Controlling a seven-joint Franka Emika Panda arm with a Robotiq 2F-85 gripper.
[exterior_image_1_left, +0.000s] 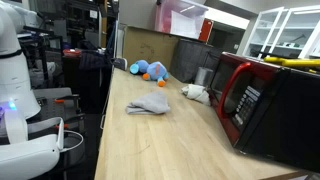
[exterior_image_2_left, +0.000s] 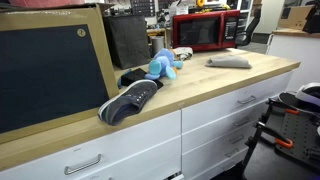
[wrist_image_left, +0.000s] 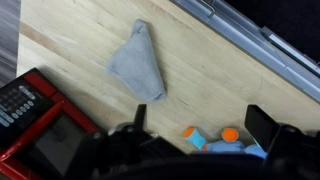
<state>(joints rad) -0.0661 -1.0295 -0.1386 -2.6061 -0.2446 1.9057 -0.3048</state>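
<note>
In the wrist view my gripper (wrist_image_left: 201, 112) stands open, its two dark fingers far apart, well above the wooden countertop (wrist_image_left: 230, 80). Nothing is between them. Below, close to the gap, lies a blue plush toy (wrist_image_left: 215, 143) with orange feet. A crumpled grey cloth (wrist_image_left: 138, 62) lies farther out on the wood. Both exterior views show the plush toy (exterior_image_1_left: 150, 70) (exterior_image_2_left: 162, 65) and the cloth (exterior_image_1_left: 148, 104) (exterior_image_2_left: 228, 62) apart from each other on the counter. The gripper itself shows only in the first of them.
A red microwave (exterior_image_1_left: 265, 100) (exterior_image_2_left: 205, 32) (wrist_image_left: 30, 115) stands on the counter near its edge. A dark sneaker (exterior_image_2_left: 130, 100) lies near the counter's edge beside a black board (exterior_image_2_left: 50, 70). A small white object (exterior_image_1_left: 195, 92) sits by the microwave. Drawers (exterior_image_2_left: 230, 110) line the counter's front.
</note>
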